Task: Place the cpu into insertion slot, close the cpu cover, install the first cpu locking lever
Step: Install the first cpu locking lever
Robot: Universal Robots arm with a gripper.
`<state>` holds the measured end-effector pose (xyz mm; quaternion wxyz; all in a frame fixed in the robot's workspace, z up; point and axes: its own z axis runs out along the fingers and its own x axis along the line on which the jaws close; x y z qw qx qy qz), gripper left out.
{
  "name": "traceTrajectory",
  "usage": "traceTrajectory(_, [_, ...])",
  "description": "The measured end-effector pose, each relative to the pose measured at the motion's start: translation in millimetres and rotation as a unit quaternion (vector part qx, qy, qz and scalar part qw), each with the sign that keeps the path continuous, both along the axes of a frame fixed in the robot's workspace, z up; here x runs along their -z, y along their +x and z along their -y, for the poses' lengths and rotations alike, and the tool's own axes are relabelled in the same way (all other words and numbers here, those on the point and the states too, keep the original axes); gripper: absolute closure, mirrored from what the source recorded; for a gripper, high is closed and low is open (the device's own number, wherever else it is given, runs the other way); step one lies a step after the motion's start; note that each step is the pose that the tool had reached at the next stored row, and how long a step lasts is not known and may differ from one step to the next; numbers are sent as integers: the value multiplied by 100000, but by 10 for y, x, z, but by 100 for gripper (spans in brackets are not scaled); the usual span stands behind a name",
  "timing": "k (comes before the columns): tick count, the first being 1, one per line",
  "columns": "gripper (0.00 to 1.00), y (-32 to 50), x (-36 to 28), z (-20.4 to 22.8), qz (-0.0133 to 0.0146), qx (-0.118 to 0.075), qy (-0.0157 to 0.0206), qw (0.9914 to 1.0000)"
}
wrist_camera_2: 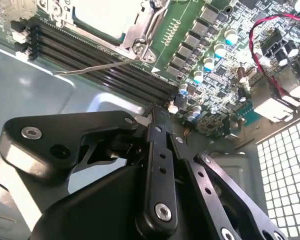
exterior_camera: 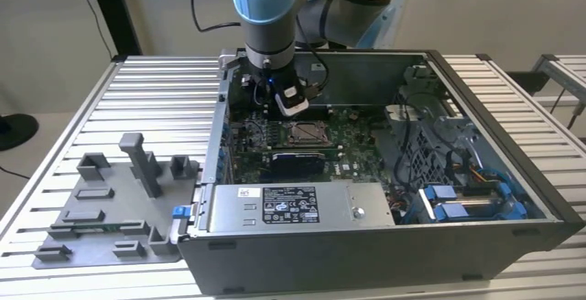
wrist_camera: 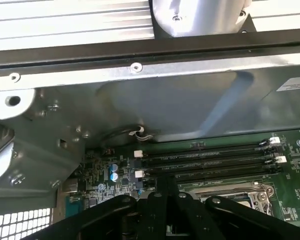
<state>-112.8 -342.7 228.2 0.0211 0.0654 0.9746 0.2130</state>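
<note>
CPU point(exterior_camera: 305, 134) fitting inside an open case point(exterior_camera: 385, 252), which stands on a slatted table point(exterior_camera: 156, 87). A grey-blue arm point(exterior_camera: 267, 12) reaches down into the case. Under it lies the green board point(exterior_camera: 357, 135), with a grey box point(exterior_camera: 293, 207) nearer the camera.

The gripper point(exterior_camera: 294, 111) hangs close above the board, just beside the slot point(exterior_camera: 289, 143) and apart from it. In both wrist views it looks clenched, with nothing held.

The CPU sits in the slot with its silvery face up. The cover point(wrist_camera_2: 140, 30) seems to lie flat around it, though glare whitens that spot in the second wrist view. The lever point(wrist_camera_2: 90, 67), a thin bright rod, sticks out loose across the black memory slots point(wrist_camera_2: 65, 47).

Judging by this, placing the CPU and closing the cover look done, and the lever step is in hand. That step calls for a careful press on a thin, springy rod, down and under its catch, without sliding off onto the board.

The exterior view gives the layout: arm, case and socket. The second wrist view adds the lever and the cover's edge close up. The first wrist view looks toward the case wall, with the memory slots and a corner of the socket ahead of the gripper
</note>
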Motion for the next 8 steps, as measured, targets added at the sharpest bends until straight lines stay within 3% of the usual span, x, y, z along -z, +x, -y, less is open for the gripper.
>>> traceTrajectory(3, [100,0,9,27,45,-552,-4,99998])
traceTrajectory(4, [100,0,13,35,213,-812,5,99996])
traceTrajectory(6, [100,0,16,55,949,-1162,24,99989])
traceTrajectory(7, [100,0,22,72,1183,-1300,31,99985])
traceTrajectory(8, [100,0,29,89,1206,-1386,37,99983])
